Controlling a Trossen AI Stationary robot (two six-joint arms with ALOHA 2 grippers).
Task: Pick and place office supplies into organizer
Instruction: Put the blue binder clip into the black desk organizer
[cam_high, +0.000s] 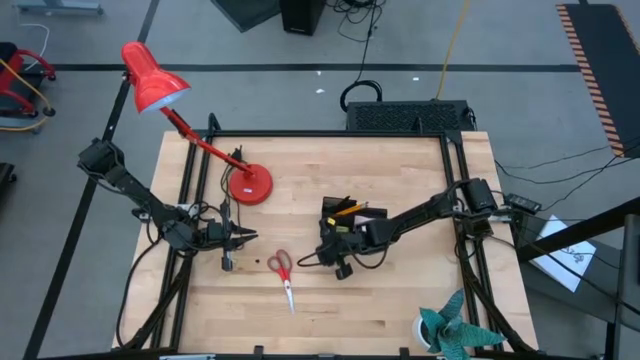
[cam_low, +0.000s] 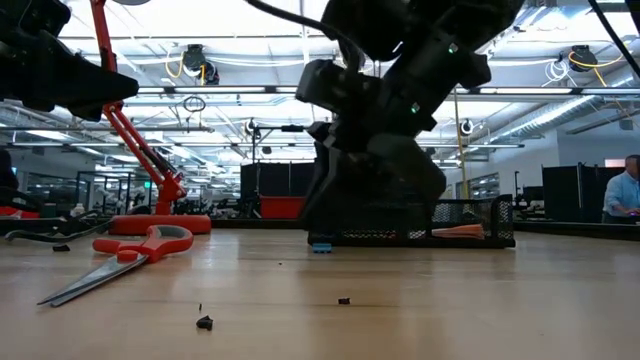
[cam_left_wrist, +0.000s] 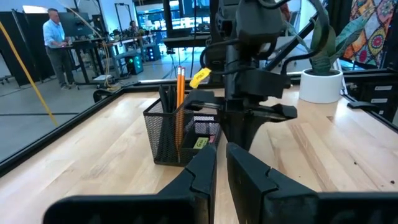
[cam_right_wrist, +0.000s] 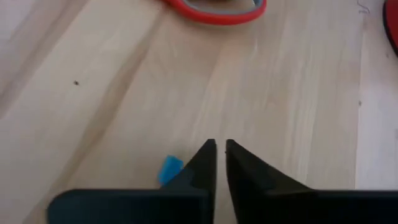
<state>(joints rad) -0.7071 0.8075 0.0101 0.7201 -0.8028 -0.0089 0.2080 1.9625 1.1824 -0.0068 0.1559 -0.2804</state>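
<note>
Right wrist view shows you the right gripper (cam_right_wrist: 221, 144) with its dark wedge fingers nearly shut on nothing, a small blue clip (cam_right_wrist: 170, 168) just beside one fingertip on the wood.

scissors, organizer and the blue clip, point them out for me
scissors (cam_high: 283, 274): high view, on the pivot just below the red handles.
organizer (cam_left_wrist: 163, 127): left wrist view, on its black mesh wall.
blue clip (cam_right_wrist: 169, 169): right wrist view, on its visible face beside the right pincer.
</note>
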